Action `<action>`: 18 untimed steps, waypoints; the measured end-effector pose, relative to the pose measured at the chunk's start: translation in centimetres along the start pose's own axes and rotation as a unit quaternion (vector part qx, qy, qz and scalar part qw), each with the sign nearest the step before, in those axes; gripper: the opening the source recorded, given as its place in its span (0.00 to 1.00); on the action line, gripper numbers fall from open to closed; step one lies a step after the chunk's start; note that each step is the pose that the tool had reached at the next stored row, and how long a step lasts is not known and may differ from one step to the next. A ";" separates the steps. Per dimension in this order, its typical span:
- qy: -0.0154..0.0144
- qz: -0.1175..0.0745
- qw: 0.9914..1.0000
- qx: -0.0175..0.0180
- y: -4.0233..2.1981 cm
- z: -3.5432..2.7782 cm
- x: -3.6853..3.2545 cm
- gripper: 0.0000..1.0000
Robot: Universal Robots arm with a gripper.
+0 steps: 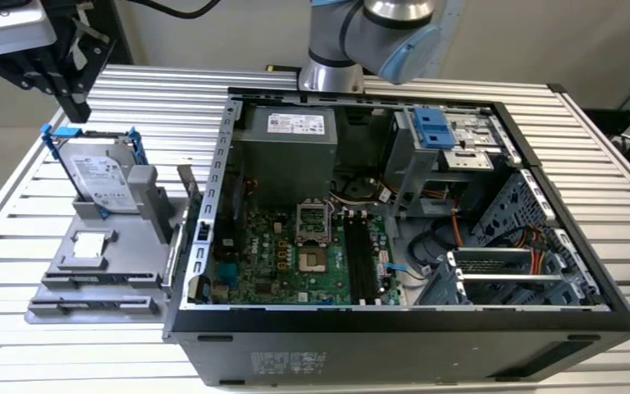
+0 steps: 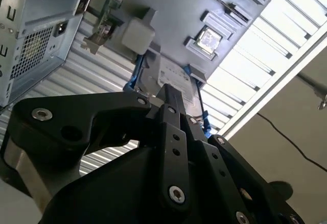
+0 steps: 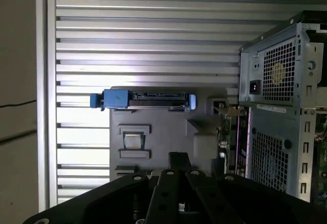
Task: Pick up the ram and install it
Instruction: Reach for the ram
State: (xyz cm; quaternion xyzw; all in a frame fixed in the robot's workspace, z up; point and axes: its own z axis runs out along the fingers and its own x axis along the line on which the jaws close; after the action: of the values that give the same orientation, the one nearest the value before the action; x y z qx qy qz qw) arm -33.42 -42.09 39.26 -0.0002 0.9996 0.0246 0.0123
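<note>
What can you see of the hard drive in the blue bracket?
The hard drive is a silvery metal slab with a white label on its broad face, in a blue plastic bracket with tabs at both top corners. It stands on edge in a slot of the grey holder on the slatted table, to the exterior view's left of the open computer case. Only bracket and holder touch it.

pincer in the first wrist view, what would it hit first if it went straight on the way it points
Probably the gray tray: the pincer points at its bare part beside the hard drive standing in it. In the second wrist view the tip overlaps the drive, so depth is unclear.
</note>
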 end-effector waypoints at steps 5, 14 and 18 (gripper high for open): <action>0.000 0.000 1.000 0.000 -0.01 -0.02 0.79 0.00; 0.000 0.000 1.000 0.000 -0.01 -0.03 1.14 0.00; 0.000 0.000 1.000 0.000 -0.14 -0.03 1.15 0.00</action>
State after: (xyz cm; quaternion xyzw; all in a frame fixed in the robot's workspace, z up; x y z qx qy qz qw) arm -34.57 -42.23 39.26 0.0000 0.9996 0.0246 0.0123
